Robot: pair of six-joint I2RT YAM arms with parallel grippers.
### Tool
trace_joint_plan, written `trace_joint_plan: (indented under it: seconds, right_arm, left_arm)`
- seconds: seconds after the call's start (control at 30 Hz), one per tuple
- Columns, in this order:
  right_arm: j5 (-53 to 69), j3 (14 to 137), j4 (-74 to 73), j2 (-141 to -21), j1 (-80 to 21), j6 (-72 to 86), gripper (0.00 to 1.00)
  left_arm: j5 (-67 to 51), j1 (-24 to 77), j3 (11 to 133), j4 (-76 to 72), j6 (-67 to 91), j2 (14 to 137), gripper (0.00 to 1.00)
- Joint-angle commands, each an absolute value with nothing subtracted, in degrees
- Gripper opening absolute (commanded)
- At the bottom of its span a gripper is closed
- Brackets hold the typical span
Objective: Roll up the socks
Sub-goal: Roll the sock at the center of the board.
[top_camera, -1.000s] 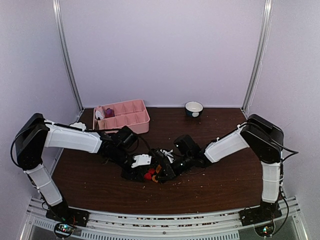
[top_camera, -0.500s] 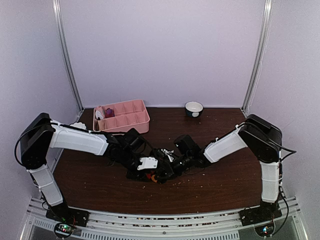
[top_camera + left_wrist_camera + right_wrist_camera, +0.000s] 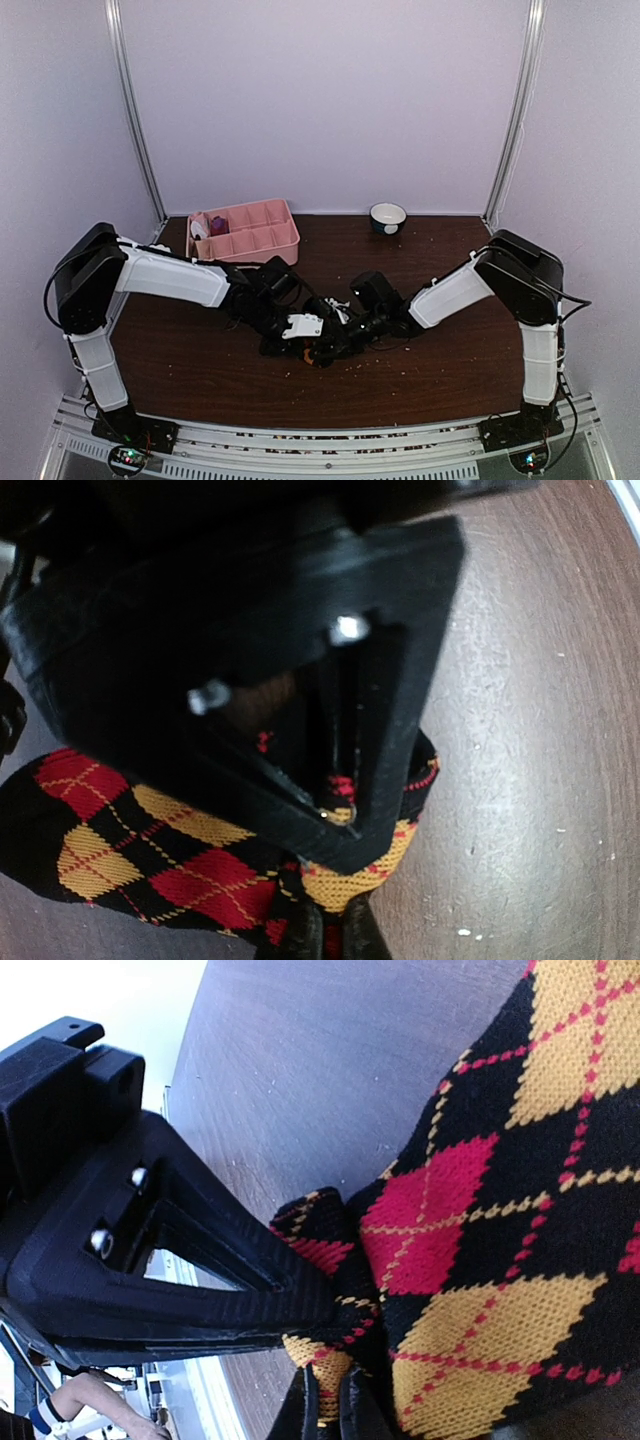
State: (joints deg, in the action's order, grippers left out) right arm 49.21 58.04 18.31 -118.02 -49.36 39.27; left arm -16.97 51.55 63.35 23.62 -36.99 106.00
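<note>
A black sock with red and yellow argyle diamonds (image 3: 310, 352) lies bunched on the brown table, between the two arms. In the left wrist view the sock (image 3: 150, 850) spreads to the left, and my left gripper (image 3: 325, 935) is shut on a folded yellow edge of it. My right gripper (image 3: 325, 1405) is shut on the same sock (image 3: 500, 1210) at a folded corner. The two grippers meet almost tip to tip over the sock, the left gripper (image 3: 312, 340) just left of the right gripper (image 3: 338, 338). Each wrist view shows the other gripper's black finger close by.
A pink compartment tray (image 3: 255, 240) stands at the back left with a magenta item (image 3: 218, 226) in one compartment. A small white bowl (image 3: 388, 216) sits at the back, right of centre. Pale crumbs dot the table. Walls close in on three sides.
My left arm has slid right toward the right gripper, and its jaws have shut on the sock. The sock is bunched shorter. The right arm has stayed put.
</note>
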Motion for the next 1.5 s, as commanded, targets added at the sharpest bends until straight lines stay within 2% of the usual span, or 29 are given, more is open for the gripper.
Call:
trace_joint_plan:
  seconds: [0.0,0.23,0.5,0.6,0.63,0.67,0.7,0.73,0.87,0.97,1.0,1.03,1.07,1.27,1.47]
  right_arm:
    - [43.73,54.97,14.80,-118.37,-49.55,38.37,0.18]
    - [34.95,49.78,14.15,-110.72,-49.41,30.52,0.29]
    - [25.92,41.44,18.90,-102.55,-49.43,26.03,0.29]
    - [21.78,38.74,20.54,-98.59,-49.49,24.55,0.35]
    - [19.87,37.93,20.67,-97.80,-49.48,23.73,0.44]
    - [17.76,36.76,21.26,-95.96,-49.55,22.87,0.76]
    - [13.95,35.49,21.73,-93.07,-49.82,21.51,0.97]
    - [8.90,34.33,21.29,-90.79,-50.36,19.97,1.00]
    - [-7.23,29.40,20.93,-79.81,-50.62,18.99,1.00]
    - [-23.40,23.70,22.38,-72.56,-49.87,33.99,1.00]
    - [-21.09,21.06,25.66,-70.87,-48.41,35.75,1.00]
    - [-17.46,17.30,35.17,-70.49,-47.99,32.66,1.00]
    - [-15.17,16.25,38.67,-70.79,-48.36,28.74,1.00]
    - [-7.87,22.62,30.33,-77.02,-57.17,9.05,1.00]
    - [4.49,21.18,42.55,-82.57,-62.41,-2.79,0.75]
  left_arm:
    - [-17.99,51.66,64.63,26.46,-37.27,109.36,0.00]
    - [-26.66,48.00,70.27,36.06,-35.07,115.05,0.00]
    - [-34.70,43.65,75.42,42.77,-33.22,119.75,0.00]
    - [-37.06,43.23,78.47,46.46,-33.23,121.97,0.00]
    - [-38.02,42.98,79.27,47.57,-33.27,122.52,0.00]
    - [-38.97,42.75,80.07,48.61,-33.27,123.06,0.00]
    - [-40.27,42.41,81.06,49.90,-33.47,124.00,0.00]
    - [-41.33,42.00,81.97,51.23,-33.72,124.73,0.00]
    - [-44.33,40.36,84.36,54.91,-34.64,126.96,0.00]
    - [-45.14,39.82,85.31,56.38,-35.14,127.98,0.00]
    - [-45.06,39.82,85.52,56.62,-35.11,128.19,0.00]
    - [-45.01,39.81,85.88,56.98,-35.07,128.49,0.00]
    - [-44.99,39.81,86.31,57.42,-35.07,128.80,0.00]
    - [-45.08,39.86,91.07,62.20,-33.71,133.05,0.00]
    - [-45.93,39.82,94.31,65.57,-32.67,136.88,0.00]
